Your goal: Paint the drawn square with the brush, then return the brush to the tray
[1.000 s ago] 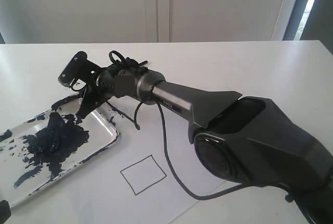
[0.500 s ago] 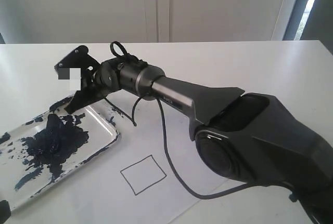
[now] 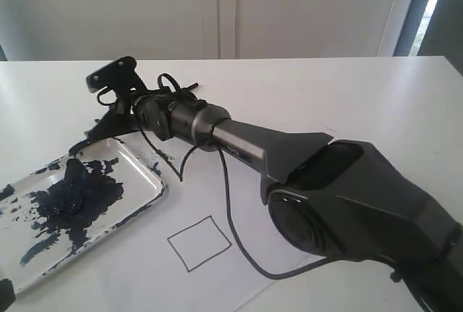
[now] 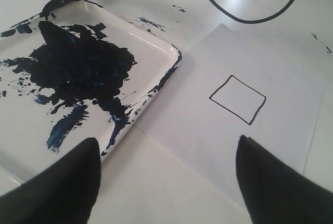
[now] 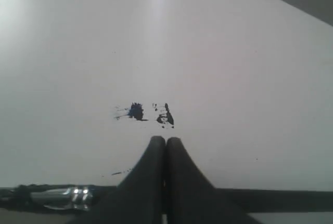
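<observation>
My right arm reaches across to the left, and its gripper is shut on nothing; the brush's black handle crosses behind the pressed fingers with the silvery band to one side. The brush's dark tip hangs by the far corner of the tray, which is smeared with a big blue-black paint blob. The drawn square is a thin black outline with a white interior on the paper. My left gripper stands open over the table, in front of the tray and the paper.
The white paper sheet lies beside the tray, one edge tucked at it. Small dark paint splatters mark the table. The right arm's black cable dangles over the paper near the square.
The right gripper has lifted from the tray's far corner and swung back, its wrist turning. The brush stayed at the corner. The tray, square and paper have not moved.
</observation>
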